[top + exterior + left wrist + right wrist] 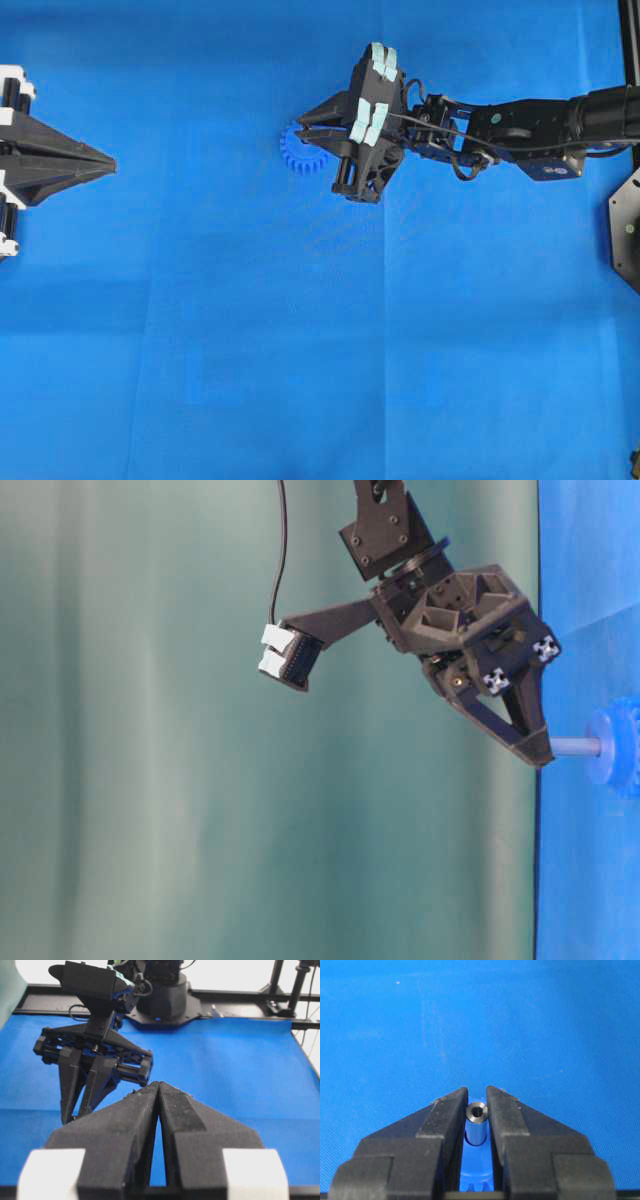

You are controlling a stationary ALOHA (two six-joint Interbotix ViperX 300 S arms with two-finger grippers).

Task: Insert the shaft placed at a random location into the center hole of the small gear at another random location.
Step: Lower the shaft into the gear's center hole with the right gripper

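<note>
My right gripper (300,125) (540,758) (477,1091) is shut on the shaft (476,1112) (575,746), a short pale blue pin standing on end between its black fingers. The pin's far end meets the raised hub of the small gear (300,152) (618,745) (477,1170), a blue toothed wheel lying flat on the blue cloth directly under the jaws. The center hole is hidden by the shaft. My left gripper (112,160) (158,1084) is shut and holds nothing, far to the left and pointing toward the gear.
Blue cloth (300,350) covers the table. The right arm (520,125) reaches in from the right, past a black mount (625,230) at the right edge. The right arm's base (160,1000) and black frame rails (240,995) stand behind.
</note>
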